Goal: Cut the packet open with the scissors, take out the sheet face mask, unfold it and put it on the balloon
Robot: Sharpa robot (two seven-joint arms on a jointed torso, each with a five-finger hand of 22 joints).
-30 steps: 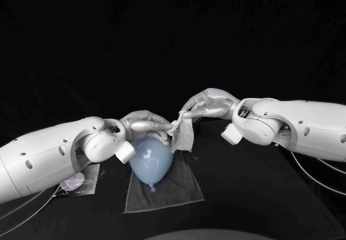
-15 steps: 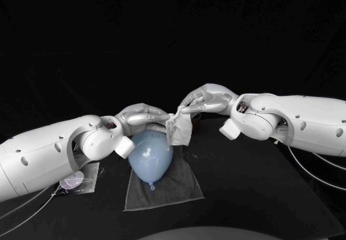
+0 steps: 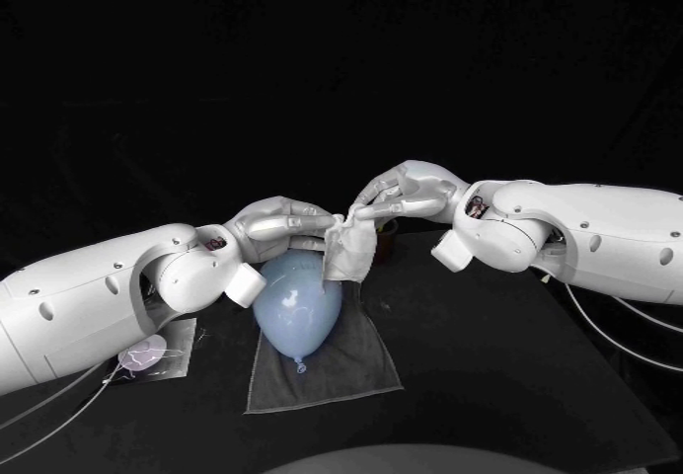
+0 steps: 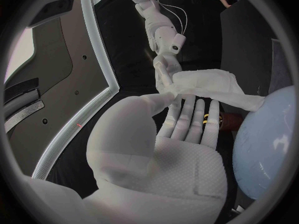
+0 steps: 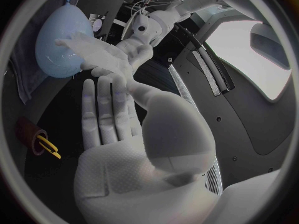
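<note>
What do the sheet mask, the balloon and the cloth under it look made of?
Sheet mask: thin, soft nonwoven-like fabric, matte white; it hangs limp and creased.
Balloon: rubber, likely latex; smooth pale-blue skin with a sheen and a knotted neck.
Cloth: grey matte textile, possibly a towel; it lies flat and looks slightly fuzzy.

— What lies on the far side?
— A plain black backdrop [image 3: 341, 89], dark from left to right.
— And nearer?
— A matte black table top [image 3: 498, 385]. Soft light makes it a shade paler than the backdrop, dull grey at the near right, where its edge slants toward the far side.
</note>
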